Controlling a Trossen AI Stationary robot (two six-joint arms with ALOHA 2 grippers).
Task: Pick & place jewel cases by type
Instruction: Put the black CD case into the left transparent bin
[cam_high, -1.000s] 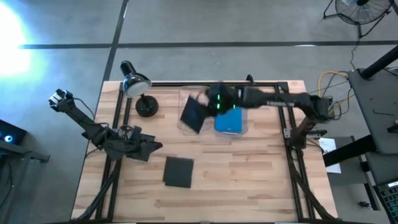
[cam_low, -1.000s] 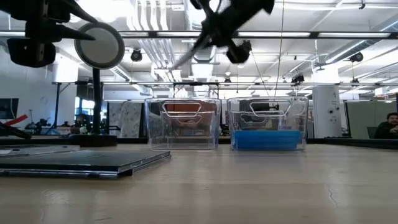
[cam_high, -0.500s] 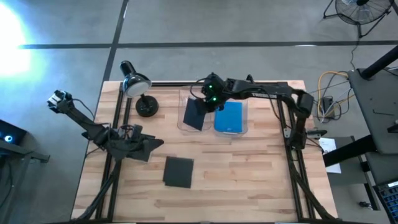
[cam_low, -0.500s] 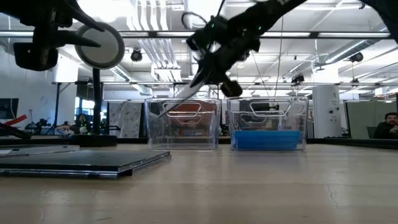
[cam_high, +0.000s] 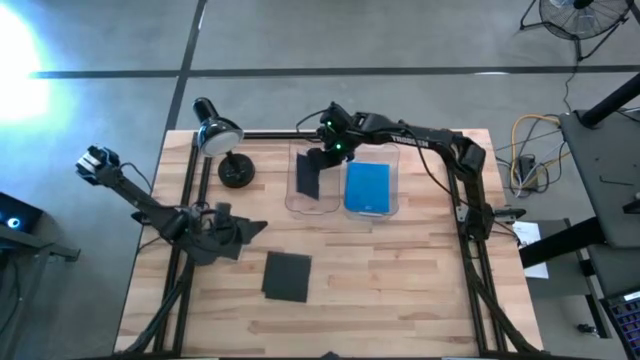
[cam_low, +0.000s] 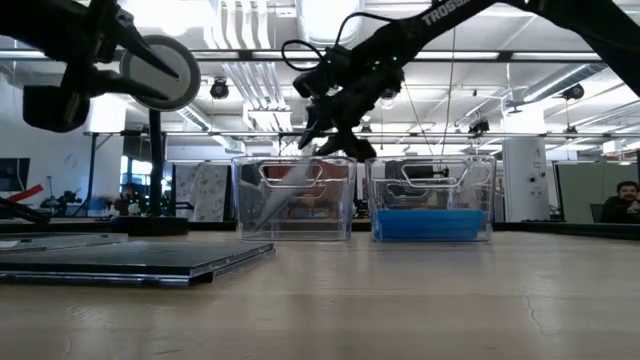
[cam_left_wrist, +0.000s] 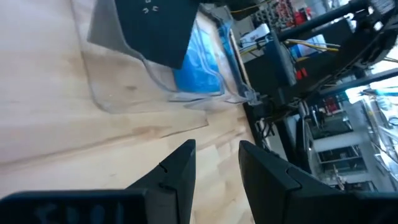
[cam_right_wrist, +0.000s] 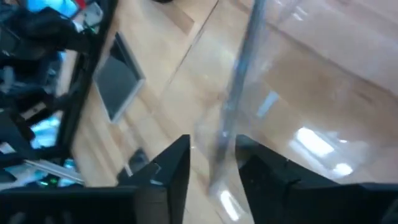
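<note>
Two bins sit side by side at the back of the table, and the right gripper (cam_high: 325, 150) is over the left bin (cam_high: 313, 205), fingers opening to let go of a dark jewel case (cam_high: 309, 172) that hangs tilted down inside the clear walls. From table level the dark case (cam_low: 283, 190) slants steeply in that bin, its upper edge at the gripper (cam_low: 322, 135). The right wrist view shows the case edge-on between the two dark fingers (cam_right_wrist: 163, 171). Next door, the right bin (cam_high: 394, 190) holds a blue jewel case (cam_high: 367, 187) lying flat. Another dark jewel case (cam_high: 288, 275) lies flat on the bare wooden table (cam_high: 400, 280), near the front. The left gripper (cam_high: 252, 229) moves well above the table at the left side, fingers slightly parted. A desk lamp (cam_high: 222, 140) stands at the back-left corner. Behind the table lies an open workshop hall, a person (cam_low: 628, 200) at far right.
</note>
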